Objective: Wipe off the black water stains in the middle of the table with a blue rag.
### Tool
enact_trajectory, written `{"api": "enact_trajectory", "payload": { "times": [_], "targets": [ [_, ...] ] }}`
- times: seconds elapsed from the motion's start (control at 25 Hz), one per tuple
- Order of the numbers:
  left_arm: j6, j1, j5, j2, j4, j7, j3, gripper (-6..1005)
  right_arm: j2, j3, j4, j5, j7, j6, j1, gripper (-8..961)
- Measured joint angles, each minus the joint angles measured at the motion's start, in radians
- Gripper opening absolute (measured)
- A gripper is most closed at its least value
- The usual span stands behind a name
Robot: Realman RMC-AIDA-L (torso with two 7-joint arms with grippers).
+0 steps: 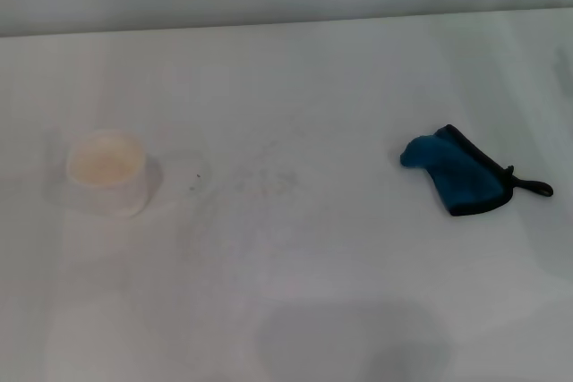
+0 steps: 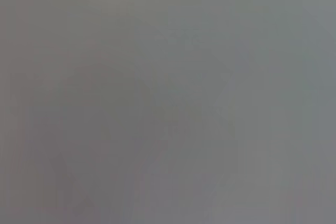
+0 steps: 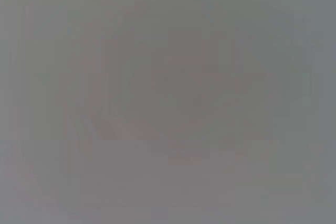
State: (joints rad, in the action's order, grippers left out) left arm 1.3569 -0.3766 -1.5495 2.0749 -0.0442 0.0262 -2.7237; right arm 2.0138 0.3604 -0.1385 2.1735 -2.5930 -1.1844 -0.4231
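White worktop (image 1: 358, 78) with a crumpled blue rag (image 1: 458, 174) at centre right, a cup (image 1: 107, 172) at centre left and only faint specks (image 1: 260, 181) mid-frame, fitting either nearly-wiped or light stains; no pincer visible, so its state cannot be told.

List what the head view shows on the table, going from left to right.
White cup → faint dark stain marks near the middle of the table → blue rag with its black loop at the far right. Neither gripper shows in any view.
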Motion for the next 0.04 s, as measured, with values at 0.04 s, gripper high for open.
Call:
{"api": "enact_trajectory", "payload": {
  "times": [0.04],
  "targets": [
    [0.001,-0.001,0.0,0.0,0.005,0.0,0.0,878,0.0,0.0,0.003,0.0,-0.003,-0.011,0.0,627]
  ]
}}
